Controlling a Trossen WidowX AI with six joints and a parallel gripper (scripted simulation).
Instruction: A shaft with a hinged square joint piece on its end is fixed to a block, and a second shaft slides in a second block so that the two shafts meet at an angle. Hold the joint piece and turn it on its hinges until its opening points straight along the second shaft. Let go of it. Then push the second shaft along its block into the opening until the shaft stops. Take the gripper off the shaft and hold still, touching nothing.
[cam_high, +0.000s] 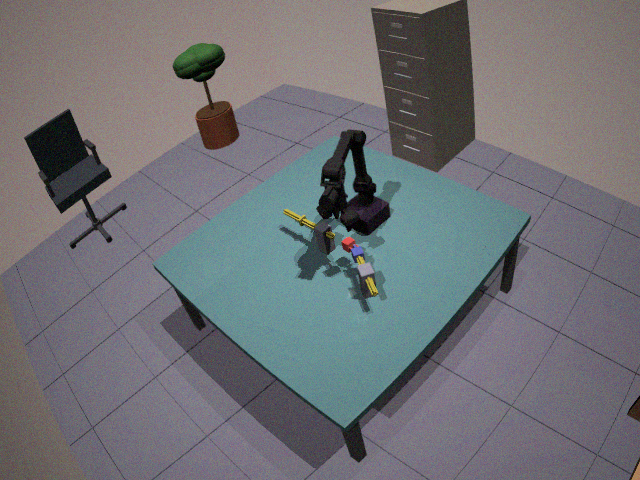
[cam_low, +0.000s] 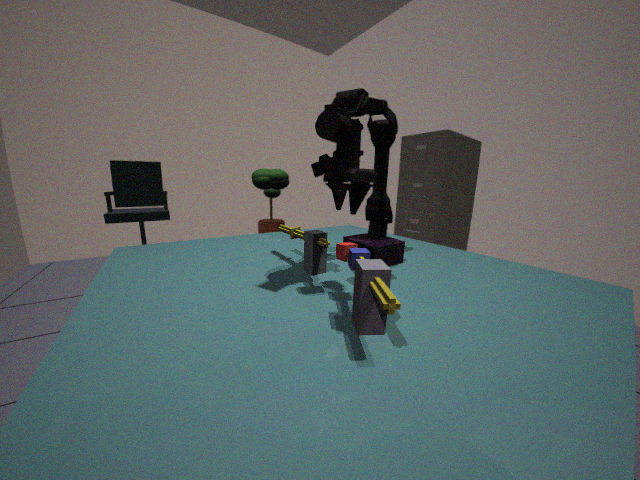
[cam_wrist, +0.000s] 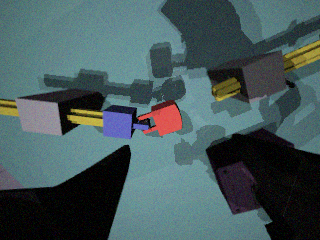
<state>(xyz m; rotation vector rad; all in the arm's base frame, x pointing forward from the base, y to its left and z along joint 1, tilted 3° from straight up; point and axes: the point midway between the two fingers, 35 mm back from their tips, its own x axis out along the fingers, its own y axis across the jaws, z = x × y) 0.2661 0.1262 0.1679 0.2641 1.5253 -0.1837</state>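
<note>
The red joint piece (cam_high: 348, 243) (cam_low: 346, 251) (cam_wrist: 169, 119) hangs on hinge arms from a blue block (cam_high: 357, 252) (cam_low: 359, 254) (cam_wrist: 117, 122) on the first yellow shaft (cam_high: 372, 286) (cam_low: 383, 293) (cam_wrist: 86, 117). That shaft passes through a light grey block (cam_high: 366, 269) (cam_low: 368, 310) (cam_wrist: 40, 115). In the wrist view the red piece's far end faces right and slightly up, roughly towards the second shaft (cam_high: 292, 214) (cam_low: 285, 229) (cam_wrist: 303, 56); its opening is not visible. The second shaft's short end sticks out of the dark block (cam_high: 324, 240) (cam_low: 314, 255) (cam_wrist: 265, 75), apart from the red piece. My gripper (cam_low: 346, 210) (cam_wrist: 169, 148) is open, empty, above both.
The purple-black arm base (cam_high: 367, 214) (cam_low: 379, 250) (cam_wrist: 235, 187) stands close behind the red piece. A collar (cam_high: 302, 220) sits on the second shaft's long outer part. A chair, a potted plant and a filing cabinet (cam_high: 429, 82) (cam_low: 439, 180) stand beyond the teal table (cam_high: 258, 310) (cam_low: 206, 387).
</note>
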